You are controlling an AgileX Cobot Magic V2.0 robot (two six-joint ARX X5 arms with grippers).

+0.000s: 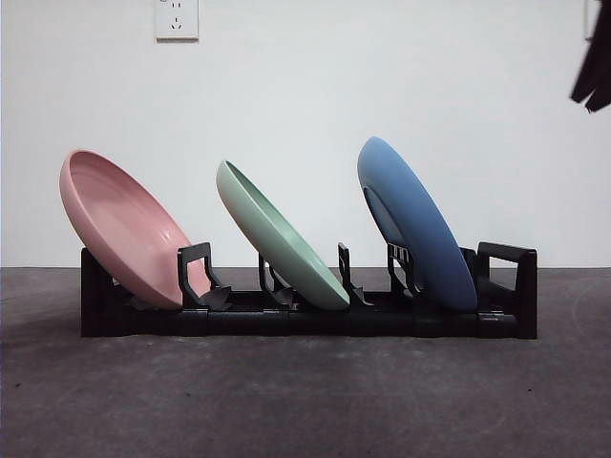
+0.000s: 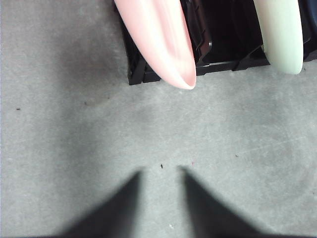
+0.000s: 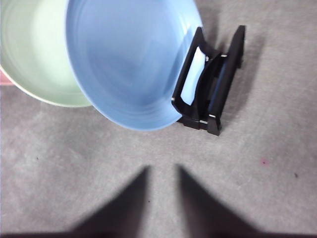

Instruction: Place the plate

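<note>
Three plates lean in a black rack (image 1: pixel 305 320) on the grey table: a pink plate (image 1: pixel 124 227) at the left, a green plate (image 1: pixel 279 237) in the middle and a blue plate (image 1: pixel 417 224) at the right. My left gripper (image 2: pixel 161 173) hangs open and empty above the table in front of the pink plate (image 2: pixel 158 39). My right gripper (image 3: pixel 162 171) is open and empty too, above the table near the blue plate (image 3: pixel 129 59) and the rack's end (image 3: pixel 213 84). One arm shows only as a black tip (image 1: pixel 594 67) at the top right of the front view.
A white wall with a socket (image 1: pixel 177 19) stands behind the rack. Grey table surface (image 1: pixel 305 401) stretches in front of the rack.
</note>
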